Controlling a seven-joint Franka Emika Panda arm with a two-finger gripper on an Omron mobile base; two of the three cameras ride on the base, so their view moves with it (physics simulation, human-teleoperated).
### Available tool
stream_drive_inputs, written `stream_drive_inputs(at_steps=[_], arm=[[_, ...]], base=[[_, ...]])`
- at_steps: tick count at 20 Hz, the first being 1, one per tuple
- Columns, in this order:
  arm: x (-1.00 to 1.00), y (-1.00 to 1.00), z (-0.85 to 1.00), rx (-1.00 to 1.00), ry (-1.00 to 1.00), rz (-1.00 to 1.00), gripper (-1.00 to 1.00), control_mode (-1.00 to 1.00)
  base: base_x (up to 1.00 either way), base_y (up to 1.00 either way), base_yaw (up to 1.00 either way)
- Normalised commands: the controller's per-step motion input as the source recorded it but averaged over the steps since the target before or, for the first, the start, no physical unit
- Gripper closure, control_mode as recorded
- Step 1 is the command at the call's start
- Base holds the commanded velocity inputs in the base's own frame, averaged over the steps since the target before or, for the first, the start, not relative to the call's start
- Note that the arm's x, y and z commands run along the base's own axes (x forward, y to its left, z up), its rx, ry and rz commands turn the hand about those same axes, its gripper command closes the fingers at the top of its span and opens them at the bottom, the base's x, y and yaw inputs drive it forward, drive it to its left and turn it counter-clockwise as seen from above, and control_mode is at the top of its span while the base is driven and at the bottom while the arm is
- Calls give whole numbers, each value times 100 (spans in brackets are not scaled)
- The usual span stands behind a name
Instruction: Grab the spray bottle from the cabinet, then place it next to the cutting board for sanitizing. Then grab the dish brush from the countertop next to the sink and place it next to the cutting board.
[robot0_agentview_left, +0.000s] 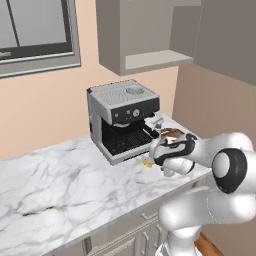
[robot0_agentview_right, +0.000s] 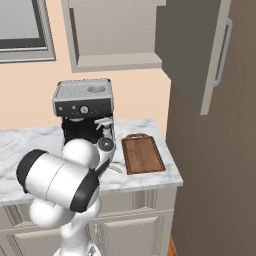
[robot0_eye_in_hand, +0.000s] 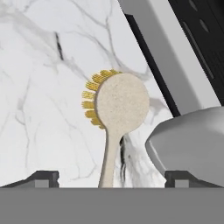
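Pincer (robot0_eye_in_hand: 112, 177) low over the marble table (robot0_agentview_left: 55, 185), its tips spread wide apart, gripping nothing. Between them lies the dish brush (robot0_eye_in_hand: 118, 109): pale speckled round head, yellow bristles fringing its left edge, pale handle running back toward the camera, its end cut off. Beyond sits the coffee machine (robot0_agentview_left: 122, 117), and to the right the cutting board (robot0_agentview_right: 142, 152).

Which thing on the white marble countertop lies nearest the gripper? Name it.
The yellow-bristled, pale-handled dish brush, lying inside the open gripper; the silver coffee machine and reddish-brown wooden cutting board sit farther off.
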Motion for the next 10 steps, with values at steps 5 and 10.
stream_drive_inputs(at_steps=[5, 10], arm=[[-12, 0, 42, 0, 0, 0, -100, -100], [-39, -5, 82, 0, -1, 0, -100, -100]], base=[[0, 0, 0], [0, 0, 0]])
